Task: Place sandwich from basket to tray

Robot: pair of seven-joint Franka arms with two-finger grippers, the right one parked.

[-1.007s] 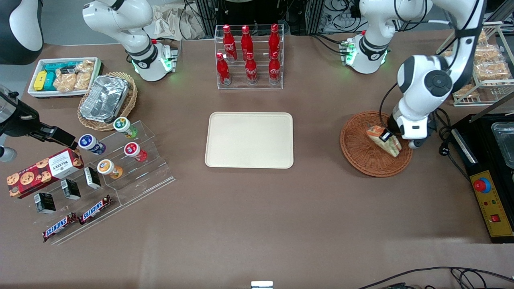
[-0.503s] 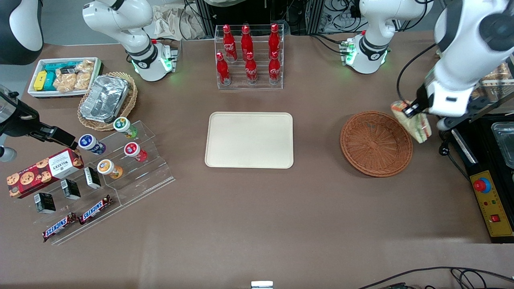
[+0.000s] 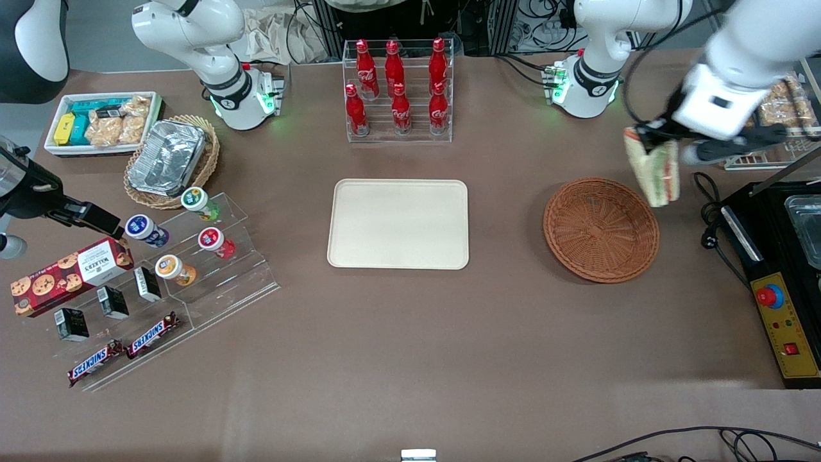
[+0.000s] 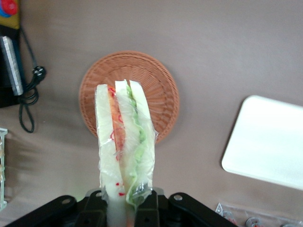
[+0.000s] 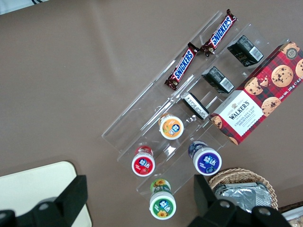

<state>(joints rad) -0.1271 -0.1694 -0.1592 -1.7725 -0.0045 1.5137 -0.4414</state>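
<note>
A: One sandwich [image 3: 654,168], and it is out of the basket [image 3: 601,229]. Taking the tray [image 3: 397,223] as the fixed mark: toward the parked arm's end from it sit the tiered clear stand with snack cups [image 3: 192,247], and the foil pan in a lighter wicker basket [image 3: 170,160].

B: And farther from the front camera than the tray?

A: The rack of red cola bottles [image 3: 397,90]. The tray itself is bare, which suits a flat drop.

B: Toward the working arm's end?

A: The basket, with nothing in it, well apart from the tray. Higher up, above the basket's rim on the side away from the tray, the claw [image 3: 653,131] hangs over the bench [image 3: 449,359], pinching the sandwich by its broad end so the wedge dangles point-down.

B: Why hold it that way?

A: In the wrist view the fingers [image 4: 147,208] press the bread faces of the sandwich [image 4: 124,142], so the filling layers stay stacked, I'd judge. The lift looks done; the carry across to the tray is what remains.
</note>
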